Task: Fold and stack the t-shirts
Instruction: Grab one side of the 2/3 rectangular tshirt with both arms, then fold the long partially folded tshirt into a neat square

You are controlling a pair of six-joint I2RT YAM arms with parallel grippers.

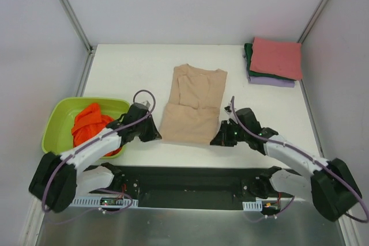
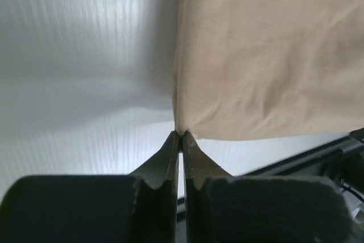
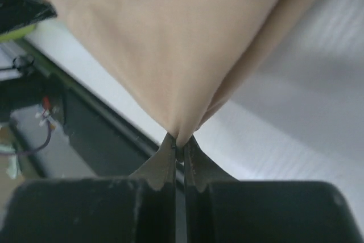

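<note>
At the left of the top view, an orange t-shirt (image 1: pixel 89 122) lies crumpled in a lime-green basin (image 1: pixel 57 120). Just right of it, the left gripper (image 1: pixel 154 135) is closed tight on the lower-left corner of the beige t-shirt (image 1: pixel 193 105), which lies partly folded at frame centre on the white table (image 1: pixel 127 67). The right gripper (image 1: pixel 218 140) pinches its lower-right corner, jaws together. At upper right, a folded pinkish-red t-shirt (image 1: pixel 277 57) tops a dark green t-shirt (image 1: pixel 248 56) and a lavender t-shirt (image 1: pixel 271 82).

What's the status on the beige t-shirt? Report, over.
Left gripper shut on beige t-shirt, near-left corner; right gripper shut on near-right corner. Shirt lying mid-table. Nothing in the way: folded stack far right, orange t-shirt in basin.
</note>
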